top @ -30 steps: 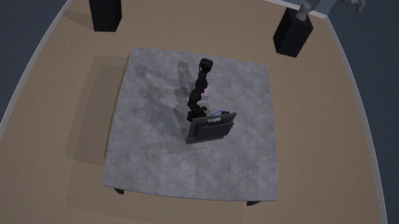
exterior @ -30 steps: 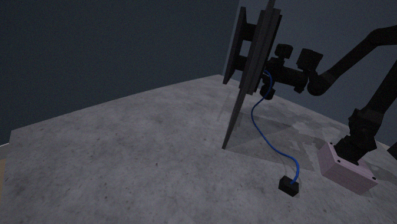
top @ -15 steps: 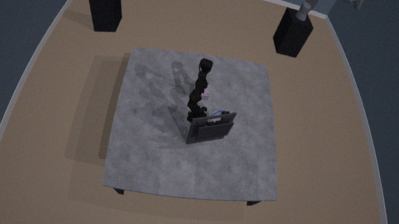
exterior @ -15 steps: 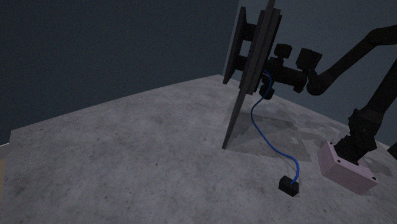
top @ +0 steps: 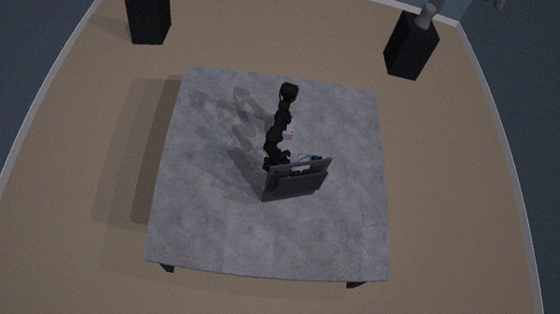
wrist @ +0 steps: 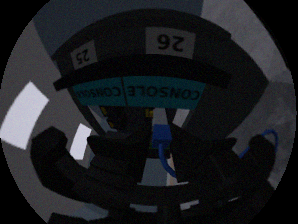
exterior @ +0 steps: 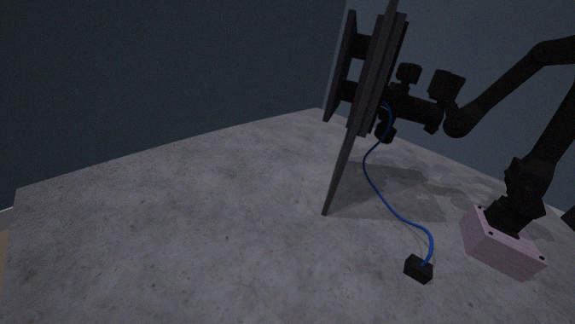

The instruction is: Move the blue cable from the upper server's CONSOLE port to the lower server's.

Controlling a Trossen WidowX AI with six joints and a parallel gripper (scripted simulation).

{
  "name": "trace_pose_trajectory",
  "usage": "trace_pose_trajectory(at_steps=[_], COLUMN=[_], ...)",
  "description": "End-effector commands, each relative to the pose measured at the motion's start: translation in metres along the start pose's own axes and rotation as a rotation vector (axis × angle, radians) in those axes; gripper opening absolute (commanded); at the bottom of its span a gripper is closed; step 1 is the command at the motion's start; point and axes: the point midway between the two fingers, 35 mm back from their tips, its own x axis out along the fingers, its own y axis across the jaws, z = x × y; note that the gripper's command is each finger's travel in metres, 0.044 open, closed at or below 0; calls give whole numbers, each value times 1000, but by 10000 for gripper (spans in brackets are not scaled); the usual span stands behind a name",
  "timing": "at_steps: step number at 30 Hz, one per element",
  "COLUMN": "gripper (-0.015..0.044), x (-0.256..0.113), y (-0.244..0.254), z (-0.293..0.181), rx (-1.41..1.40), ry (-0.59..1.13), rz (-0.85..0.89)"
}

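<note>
One push likely due: seat blue boxy plug [wrist: 161, 134], pinched in black parallel-jaw gripper [top: 279, 162] [exterior: 386, 101] [wrist: 158, 123] inboard of grey table's [top: 193, 235] [exterior: 171, 234] edges; click, release.

A single black six-joint robot arm [top: 275, 135] [exterior: 505, 87] rises from its foot, bends sharply at a high elbow, and slopes down to the wrist [exterior: 458, 122]. From there the forearm's end reaches almost level, tipped slightly. The claw [exterior: 386, 102] [wrist: 158, 123] points forward, its two dark fingers closed on something, a narrow space between them.
</note>
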Motion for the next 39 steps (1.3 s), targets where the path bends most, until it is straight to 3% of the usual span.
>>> trace_pose_trajectory(at_steps=[1, 39], gripper=[0, 0], x=[1, 8], y=[2, 2], z=[2, 4], rx=[-1, -2], ry=[-5, -5], rz=[5, 7])
